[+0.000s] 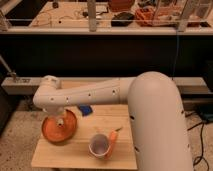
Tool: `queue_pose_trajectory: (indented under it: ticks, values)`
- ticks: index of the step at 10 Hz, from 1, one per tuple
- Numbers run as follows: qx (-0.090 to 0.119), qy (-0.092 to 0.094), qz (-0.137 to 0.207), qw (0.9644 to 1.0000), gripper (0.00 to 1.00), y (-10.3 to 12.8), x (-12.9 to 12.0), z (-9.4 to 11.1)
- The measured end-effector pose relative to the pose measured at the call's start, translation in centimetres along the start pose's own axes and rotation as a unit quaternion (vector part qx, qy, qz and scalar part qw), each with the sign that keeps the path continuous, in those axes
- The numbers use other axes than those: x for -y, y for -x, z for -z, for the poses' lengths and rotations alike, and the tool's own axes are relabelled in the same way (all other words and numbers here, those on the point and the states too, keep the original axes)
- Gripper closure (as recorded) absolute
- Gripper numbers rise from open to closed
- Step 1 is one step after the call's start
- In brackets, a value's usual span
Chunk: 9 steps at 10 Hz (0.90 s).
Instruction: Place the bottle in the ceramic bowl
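The ceramic bowl (59, 127) is a wide, shallow orange dish at the left end of the small wooden table (75, 155). My white arm reaches from the right across the table and bends down over the dish. My gripper (60, 119) hangs just above the middle of the dish. A small pale bottle (60, 122) shows at the gripper's tip, inside the dish's rim. I cannot tell whether it rests on the dish or is still held.
A cup with a white inside (100, 146) stands at the table's front middle, with an orange carrot-like object (114, 137) beside it. A small blue object (86, 109) lies behind them. A dark counter runs behind the table, and cables lie on the floor at right.
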Motion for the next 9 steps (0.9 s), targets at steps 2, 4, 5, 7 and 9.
queue_pose_trajectory:
  ticks: [2,4,5,7,9]
  values:
    - [0.003,-0.001,0.002,1.0,0.74,0.05,0.01,-0.03]
    - [0.005,-0.003,0.005,1.0,0.74,0.11,0.08,-0.08]
    - [0.007,-0.003,0.006,1.0,0.74,0.13,0.1,-0.13]
    - [0.009,-0.005,0.008,0.9999,0.74,0.16,0.15,-0.16]
    - [0.011,-0.006,0.01,0.9999,0.75,0.16,0.25,-0.21]
